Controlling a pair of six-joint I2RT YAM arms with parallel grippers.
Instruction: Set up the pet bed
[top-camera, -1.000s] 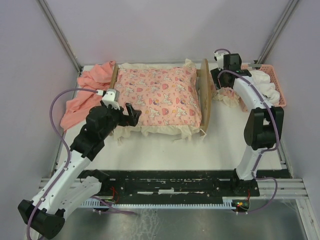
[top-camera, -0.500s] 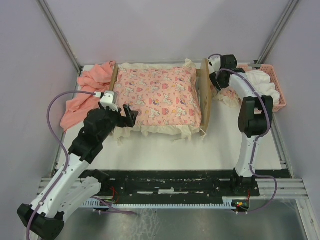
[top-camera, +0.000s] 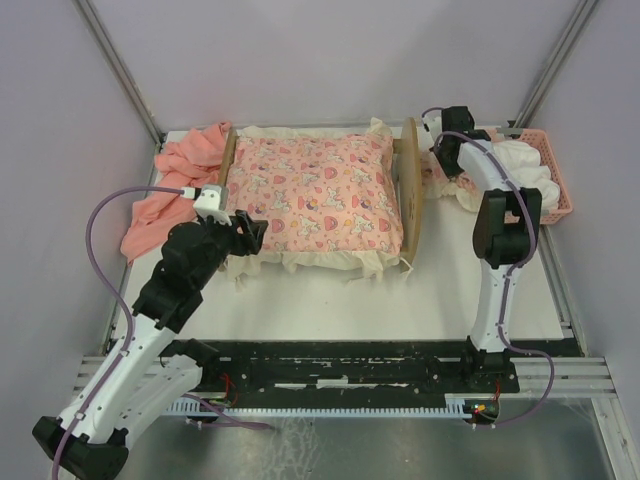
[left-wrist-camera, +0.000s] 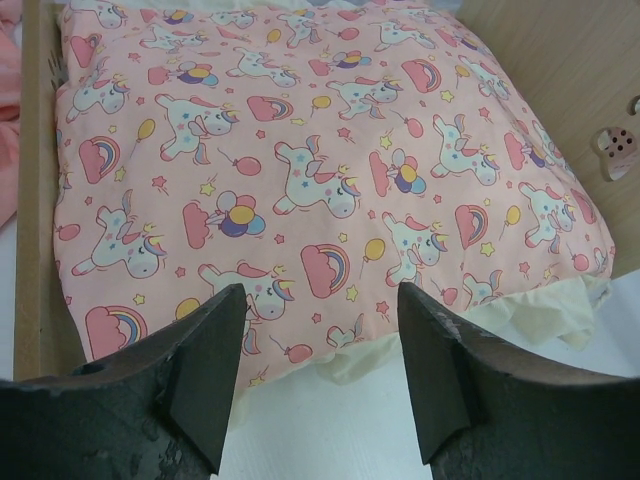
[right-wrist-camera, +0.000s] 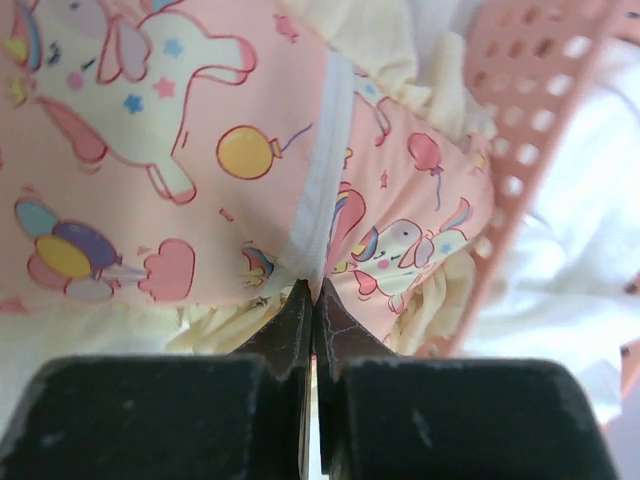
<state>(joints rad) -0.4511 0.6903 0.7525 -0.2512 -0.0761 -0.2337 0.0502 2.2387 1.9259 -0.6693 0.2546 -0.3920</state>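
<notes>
- The pet bed (top-camera: 408, 195) sat at 12 o'clock on the worktop (top-camera: 350, 300), with a pink cushion (top-camera: 320, 190) lying in it.
- The left claw (left-wrist-camera: 320, 380) was wide open with nothing in it, near the bed's 8 o'clock corner.
- The right claw (right-wrist-camera: 312, 300) was pinched tight on the white edge of a unicorn cloth (right-wrist-camera: 380, 170), at the bed's 2 o'clock side, beside the pink basket (top-camera: 556, 175).
- I think the cloth could slip out, because only a thin bit was held.
- It could also snag on the basket or the bed and tug them.
</notes>
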